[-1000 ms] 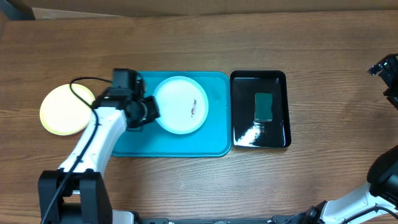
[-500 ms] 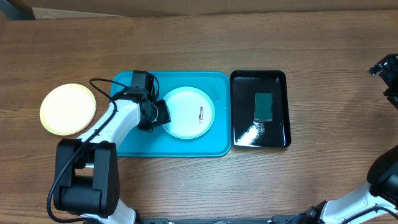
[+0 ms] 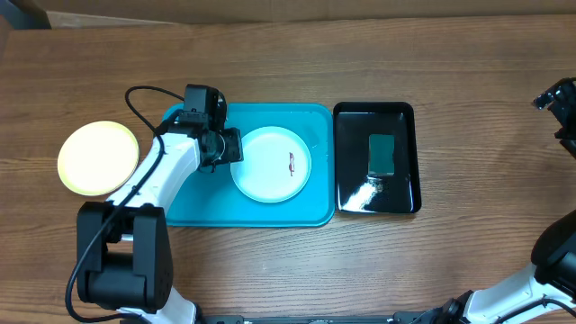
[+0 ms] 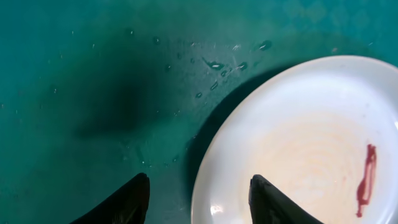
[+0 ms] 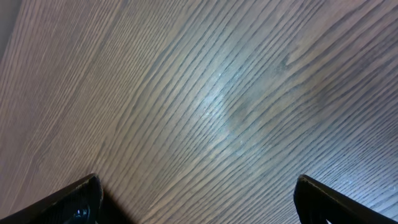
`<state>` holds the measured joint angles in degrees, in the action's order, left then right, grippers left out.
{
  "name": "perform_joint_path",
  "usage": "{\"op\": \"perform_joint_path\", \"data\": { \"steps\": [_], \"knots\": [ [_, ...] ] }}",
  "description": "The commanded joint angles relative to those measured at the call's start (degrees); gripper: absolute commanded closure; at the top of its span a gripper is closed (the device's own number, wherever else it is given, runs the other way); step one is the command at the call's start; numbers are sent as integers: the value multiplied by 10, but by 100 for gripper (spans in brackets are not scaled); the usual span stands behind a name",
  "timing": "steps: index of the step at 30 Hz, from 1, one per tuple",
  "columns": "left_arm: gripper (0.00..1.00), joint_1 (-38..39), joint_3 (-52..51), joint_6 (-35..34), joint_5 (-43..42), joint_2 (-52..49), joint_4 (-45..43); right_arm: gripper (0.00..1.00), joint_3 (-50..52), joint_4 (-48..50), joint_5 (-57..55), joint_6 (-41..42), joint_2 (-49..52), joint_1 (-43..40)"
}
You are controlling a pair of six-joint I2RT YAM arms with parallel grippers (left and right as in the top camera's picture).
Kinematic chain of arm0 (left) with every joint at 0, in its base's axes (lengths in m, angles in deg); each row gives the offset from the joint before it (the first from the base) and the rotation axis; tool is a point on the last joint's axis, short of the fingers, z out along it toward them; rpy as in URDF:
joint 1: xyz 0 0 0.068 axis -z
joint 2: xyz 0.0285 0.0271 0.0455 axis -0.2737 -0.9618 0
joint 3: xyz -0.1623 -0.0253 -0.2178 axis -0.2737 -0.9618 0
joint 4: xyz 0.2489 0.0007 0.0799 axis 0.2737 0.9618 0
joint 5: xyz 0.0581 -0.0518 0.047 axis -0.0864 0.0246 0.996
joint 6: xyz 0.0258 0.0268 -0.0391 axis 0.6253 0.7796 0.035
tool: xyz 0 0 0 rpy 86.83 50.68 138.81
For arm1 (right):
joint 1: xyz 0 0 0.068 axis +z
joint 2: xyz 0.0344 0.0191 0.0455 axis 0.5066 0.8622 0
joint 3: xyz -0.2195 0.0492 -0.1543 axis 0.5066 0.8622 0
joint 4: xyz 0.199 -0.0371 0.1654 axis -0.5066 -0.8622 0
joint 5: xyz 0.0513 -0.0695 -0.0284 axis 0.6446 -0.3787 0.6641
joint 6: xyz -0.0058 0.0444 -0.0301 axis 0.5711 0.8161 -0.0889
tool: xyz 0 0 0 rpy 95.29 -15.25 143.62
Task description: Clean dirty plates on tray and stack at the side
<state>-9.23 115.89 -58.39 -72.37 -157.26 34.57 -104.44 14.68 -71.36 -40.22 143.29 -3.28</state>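
Note:
A white plate (image 3: 270, 164) with a reddish smear (image 3: 292, 163) lies flat on the turquoise tray (image 3: 193, 205). My left gripper (image 3: 229, 148) hovers at the plate's left rim. In the left wrist view this gripper (image 4: 199, 182) is open: one fingertip (image 4: 264, 193) stands over the white plate (image 4: 311, 149), the other over the wet tray floor (image 4: 93, 74), and neither presses the rim. A yellow-green plate (image 3: 98, 158) rests on the table left of the tray. My right gripper (image 5: 198, 186) is open over bare wood, nothing between its fingers.
A glossy black tray (image 3: 353, 126) sits right of the turquoise one and carries a green sponge (image 3: 382, 154). The right arm (image 3: 558, 99) is at the far right table edge. Water drops (image 4: 224, 65) lie on the tray floor.
The left gripper, shut on the white plate's rim a second ago, shifted the plate right, set it flat on the tray and opened. The right arm has not moved.

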Motion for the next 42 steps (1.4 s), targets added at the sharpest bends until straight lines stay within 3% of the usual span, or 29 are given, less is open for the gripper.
{"op": "perform_joint_path", "data": {
  "steps": [1, 5, 10, 18, 23, 27, 30, 37, 42],
  "knots": [
    [50, -2, 7, 18, -3, -25, 5, 0, -12, 2, 3, 4, -3, 0],
    [53, -2, 7, 18, -33, -46, 12, 0, -12, 4, 3, 4, -3, 0],
    [77, -2, 7, 26, -33, -52, 14, 0, -12, 4, 3, 4, -3, 0],
    [78, -2, 7, 26, -30, -61, 16, 0, -12, 11, 3, 18, -3, 1],
    [96, -3, 7, 26, -31, -63, 15, 0, -12, 38, 13, 28, -3, 1],
    [94, -3, 7, 26, -31, -63, 12, 0, -13, 39, 78, 32, -3, 1],
    [89, -3, 8, 26, -31, -63, 12, 0, -13, 22, 124, -12, -3, 7],
    [87, -3, 18, 26, -31, -63, 24, 21, -13, -58, 51, -54, -3, 93],
    [88, -3, 50, 26, -31, -63, 60, 22, -12, -96, -10, -55, -3, 190]
  ]
}}
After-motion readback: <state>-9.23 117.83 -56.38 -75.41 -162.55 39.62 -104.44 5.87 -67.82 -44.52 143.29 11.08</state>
